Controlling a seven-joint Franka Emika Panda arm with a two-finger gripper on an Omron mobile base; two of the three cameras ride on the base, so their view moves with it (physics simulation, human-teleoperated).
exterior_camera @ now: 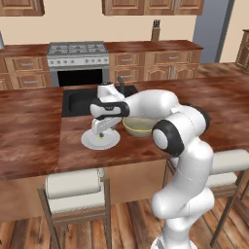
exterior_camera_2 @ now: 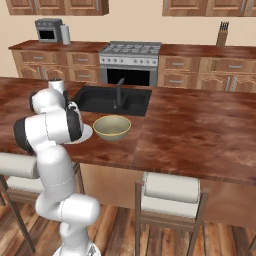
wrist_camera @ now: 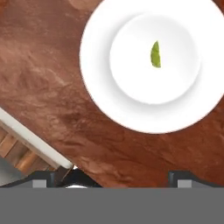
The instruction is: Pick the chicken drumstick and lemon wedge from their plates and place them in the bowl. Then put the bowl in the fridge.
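**White plate and green wedge under a wide-open hand**

White and glossy, the robot arm reached from the lower right of the left base view over the reddish-brown wooden counter [exterior_camera: 29,121]. Its two-finger gripper [exterior_camera: 103,130] hung just above a round flat white plate [exterior_camera: 90,141], where a tiny yellow-green lemon wedge [exterior_camera: 100,136] lay. Just right of the plate stood the deep olive-tan bowl [exterior_camera: 137,127], partly hidden by the forearm. A dark sink basin [exterior_camera: 78,99] lay behind them, and a steel stove [exterior_camera: 78,61] stood at the far wall.

In the right base view the arm hid most of the plate [exterior_camera_2: 87,134]; the bowl [exterior_camera_2: 112,127] stood beside it, in front of the sink [exterior_camera_2: 112,99], and looked empty.

In the hand view the wedge [wrist_camera: 155,54] lay near the middle of the plate [wrist_camera: 100,83], apart from both dark fingertips [wrist_camera: 43,178], which stood spread wide at the bottom edge, holding nothing.
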